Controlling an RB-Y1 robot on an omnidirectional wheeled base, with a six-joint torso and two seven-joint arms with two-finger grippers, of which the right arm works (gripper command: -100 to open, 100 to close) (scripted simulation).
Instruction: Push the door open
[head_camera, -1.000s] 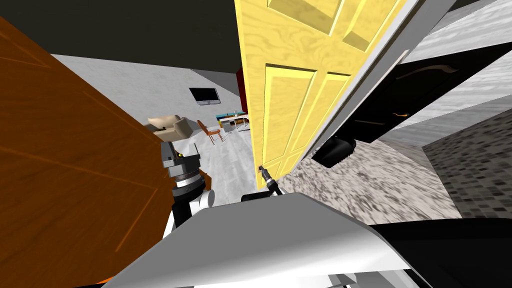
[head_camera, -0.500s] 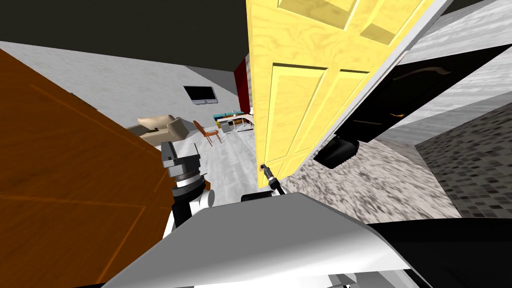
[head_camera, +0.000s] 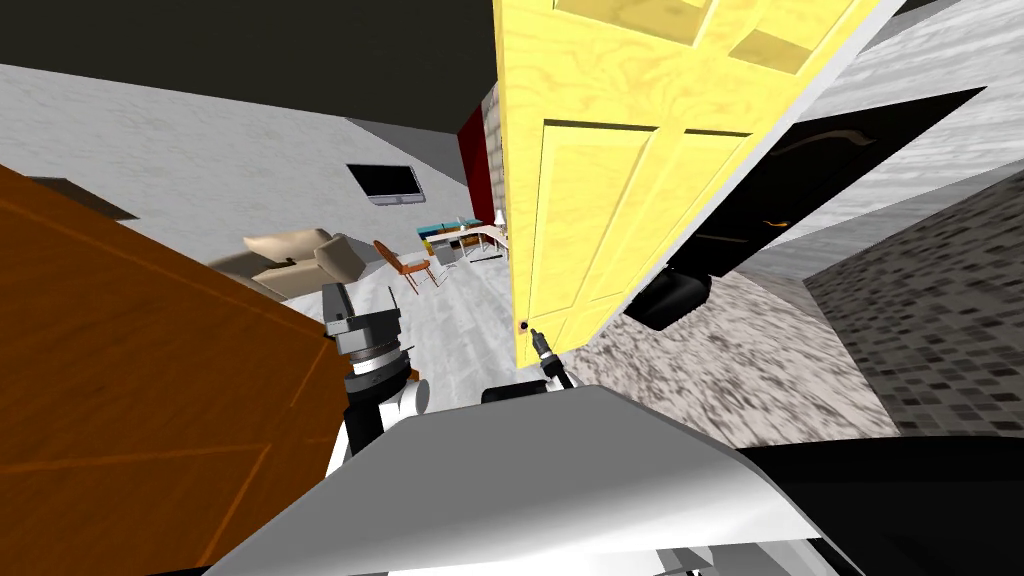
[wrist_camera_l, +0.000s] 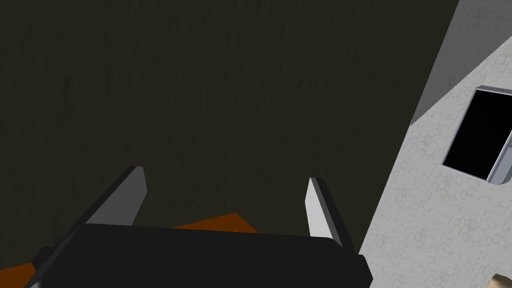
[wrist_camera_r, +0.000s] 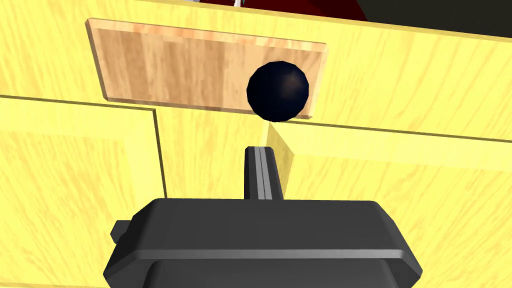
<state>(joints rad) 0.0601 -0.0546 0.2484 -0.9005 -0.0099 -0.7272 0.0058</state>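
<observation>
The right gripper has its fingers pressed together, holding nothing, and points at the face of the yellow panelled door. The black round knob on its wooden backplate lies just beyond the fingertips, slightly off their line. Contact with the door cannot be confirmed. The door stands ajar and upright, and the right arm is the nearer. The left gripper is idle with its fingers spread. Since one second ago my view has turned, and more of the room shows past the door's free edge.
</observation>
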